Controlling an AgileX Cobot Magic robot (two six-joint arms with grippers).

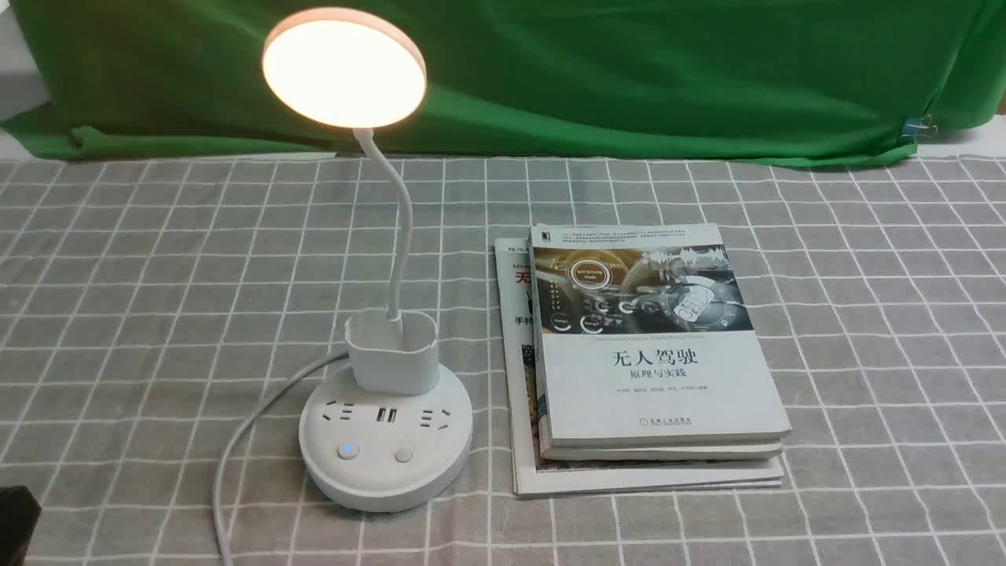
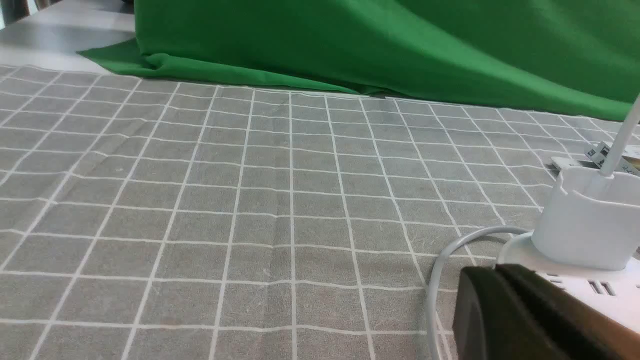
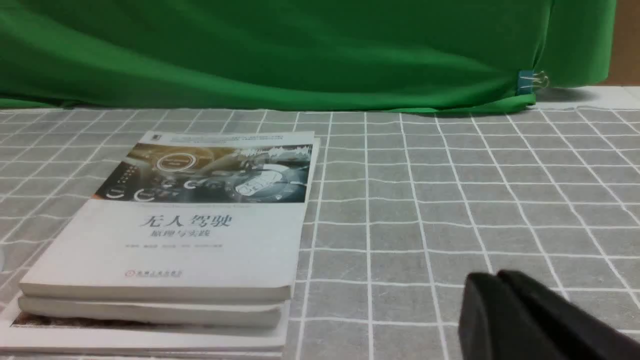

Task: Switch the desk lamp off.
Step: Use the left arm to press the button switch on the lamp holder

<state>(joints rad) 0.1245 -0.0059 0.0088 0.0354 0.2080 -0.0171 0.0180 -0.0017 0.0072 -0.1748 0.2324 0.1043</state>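
Left jaws (image 2: pixel 500 272) low, beside lamp (image 1: pixel 385 472); right jaws (image 3: pixel 492 275) near books (image 1: pixel 660 346) | both: grip state unclear

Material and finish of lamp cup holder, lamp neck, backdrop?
Cup holder: likely moulded plastic, satin white; soft sheen, thin rim.
Neck: smooth matte white sleeve, maybe silicone or rubber, judging by its curves; core hidden.
Backdrop: green cloth, matte; loose folds.

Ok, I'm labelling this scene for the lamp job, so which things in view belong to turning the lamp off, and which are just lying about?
Part of the job:
- desk lamp, lit
- its two buttons, one glowing blue

Just lying about:
- stack of books
- green cloth
- binder clip
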